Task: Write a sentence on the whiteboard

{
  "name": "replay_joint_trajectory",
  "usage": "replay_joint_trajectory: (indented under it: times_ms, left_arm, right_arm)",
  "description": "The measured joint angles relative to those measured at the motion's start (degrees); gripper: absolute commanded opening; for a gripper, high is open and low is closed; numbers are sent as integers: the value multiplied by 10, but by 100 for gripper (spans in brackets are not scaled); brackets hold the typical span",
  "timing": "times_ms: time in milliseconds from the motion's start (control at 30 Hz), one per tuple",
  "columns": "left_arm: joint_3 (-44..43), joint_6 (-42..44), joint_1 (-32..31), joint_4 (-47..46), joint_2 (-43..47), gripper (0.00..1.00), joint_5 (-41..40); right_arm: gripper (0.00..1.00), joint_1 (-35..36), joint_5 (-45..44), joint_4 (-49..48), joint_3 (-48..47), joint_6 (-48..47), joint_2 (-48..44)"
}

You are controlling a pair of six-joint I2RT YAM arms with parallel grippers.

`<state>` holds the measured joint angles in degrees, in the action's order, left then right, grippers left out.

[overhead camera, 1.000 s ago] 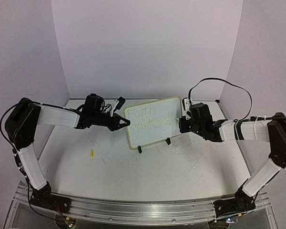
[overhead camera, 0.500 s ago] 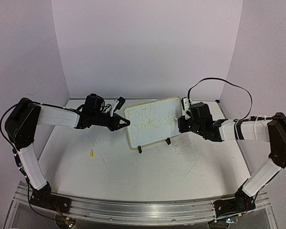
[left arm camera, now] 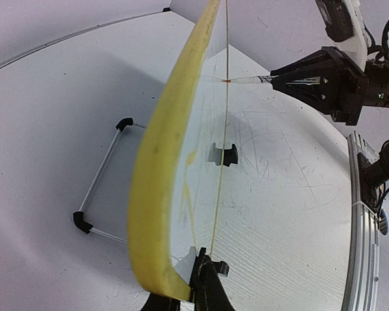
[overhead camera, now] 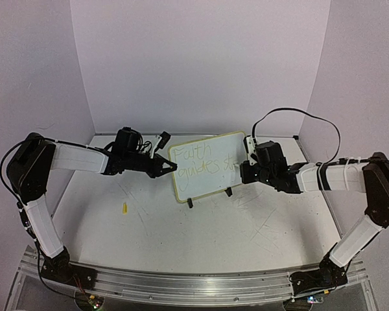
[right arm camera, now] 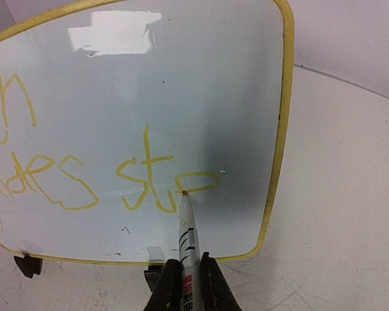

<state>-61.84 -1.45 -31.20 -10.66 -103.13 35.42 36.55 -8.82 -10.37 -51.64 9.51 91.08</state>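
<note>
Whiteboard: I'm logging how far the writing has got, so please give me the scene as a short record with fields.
board: whiteboard, yellow-rimmed, standing on black clip feet
left gripper: shut on the board's left edge
right gripper: shut on a marker
marker tip: touching the board at the end of the lower line
writing: yellow, two lines; the lower reads "guides st" plus an unfinished letter

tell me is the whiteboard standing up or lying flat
Standing up: the whiteboard rests on its black clip feet, tilted slightly back, with the wire stand behind it.
</note>
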Motion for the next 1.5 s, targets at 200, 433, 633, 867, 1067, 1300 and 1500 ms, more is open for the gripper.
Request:
replay_joint_trajectory:
  times_ms: [200, 433, 633, 867, 1067, 1300, 1500]
  left_arm:
    - [0, 0, 0, 0, 0, 0, 0]
    - [0, 0, 0, 0, 0, 0, 0]
    - [0, 1, 0, 0, 0, 0, 0]
    - [0, 1, 0, 0, 0, 0, 1]
    - [0, 1, 0, 0, 0, 0, 1]
    - [0, 1, 0, 0, 0, 0, 1]
    - [0, 1, 0, 0, 0, 0, 1]
  right_arm:
    - [0, 0, -21, 11, 0, 1, 3]
    - [0, 1, -43, 14, 1, 0, 4]
    - [0, 1, -43, 3, 27, -6, -40]
    - [0, -7, -40, -12, 29, -7, -56]
    - [0, -12, -38, -17, 15, -7, -35]
    - [0, -12, -35, -21, 5, -11, -21]
    - [0, -12, -33, -23, -6, -11, -15]
